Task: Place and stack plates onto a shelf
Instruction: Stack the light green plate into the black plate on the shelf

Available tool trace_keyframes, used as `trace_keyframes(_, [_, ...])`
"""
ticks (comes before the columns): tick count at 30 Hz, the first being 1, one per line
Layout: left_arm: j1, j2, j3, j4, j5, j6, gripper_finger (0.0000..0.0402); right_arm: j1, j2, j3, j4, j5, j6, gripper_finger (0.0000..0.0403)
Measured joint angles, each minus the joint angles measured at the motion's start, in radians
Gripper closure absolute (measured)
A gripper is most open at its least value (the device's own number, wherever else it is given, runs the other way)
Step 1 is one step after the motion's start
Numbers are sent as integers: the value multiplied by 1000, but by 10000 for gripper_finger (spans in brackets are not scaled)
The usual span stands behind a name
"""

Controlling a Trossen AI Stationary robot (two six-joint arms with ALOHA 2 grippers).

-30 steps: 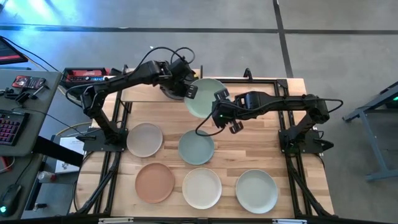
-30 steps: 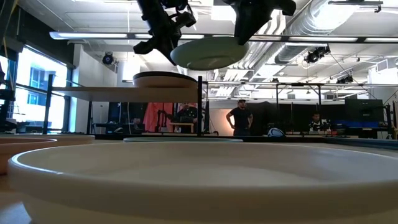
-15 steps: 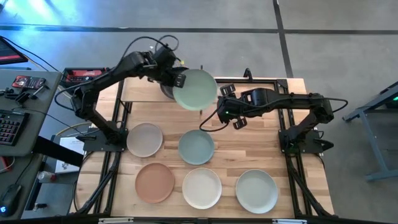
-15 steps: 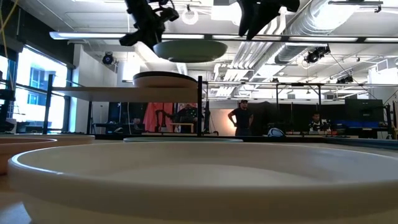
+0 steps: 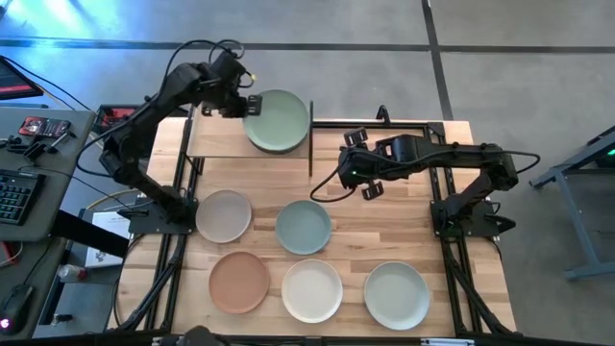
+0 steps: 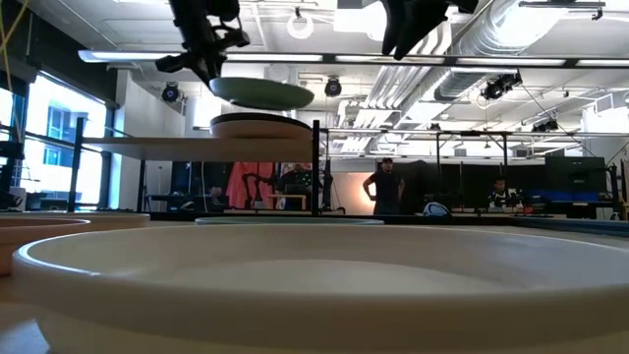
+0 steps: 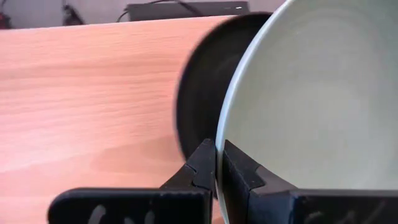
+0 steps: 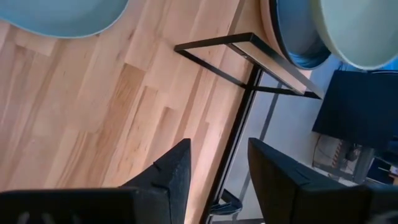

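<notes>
The green plate [image 5: 277,120], pinched at its rim by the closed left gripper [image 5: 244,104], hangs tilted above the black plate [image 7: 202,93] on the shelf [image 5: 216,142], so an early release could send it sliding off, while the right gripper [image 5: 361,171] waits open nearby.

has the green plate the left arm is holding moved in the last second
Yes. In the high view the green plate, pinched at its rim by the left gripper, has shifted left, from past the shelf's right end to over the shelf.
</notes>
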Motion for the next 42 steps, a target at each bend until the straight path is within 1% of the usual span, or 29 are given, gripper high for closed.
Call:
trace_keyframes(5, [26, 24, 0, -12, 0, -5, 397, 0, 0, 0, 0, -3, 0, 263])
trace_keyframes(18, [27, 113, 0, -6, -8, -5, 397, 0, 0, 0, 0, -7, 0, 263])
trace_keyframes(32, [27, 126, 0, 9, -7, 13, 395, 0, 1, 0, 0, -6, 0, 263])
trace_keyframes(36, [23, 126, 0, 9, -7, 27, 380, 0, 1, 0, 0, -6, 0, 263])
trace_keyframes(42, [23, 126, 0, 9, -7, 42, 345, 0, 1, 0, 0, -6, 0, 263])
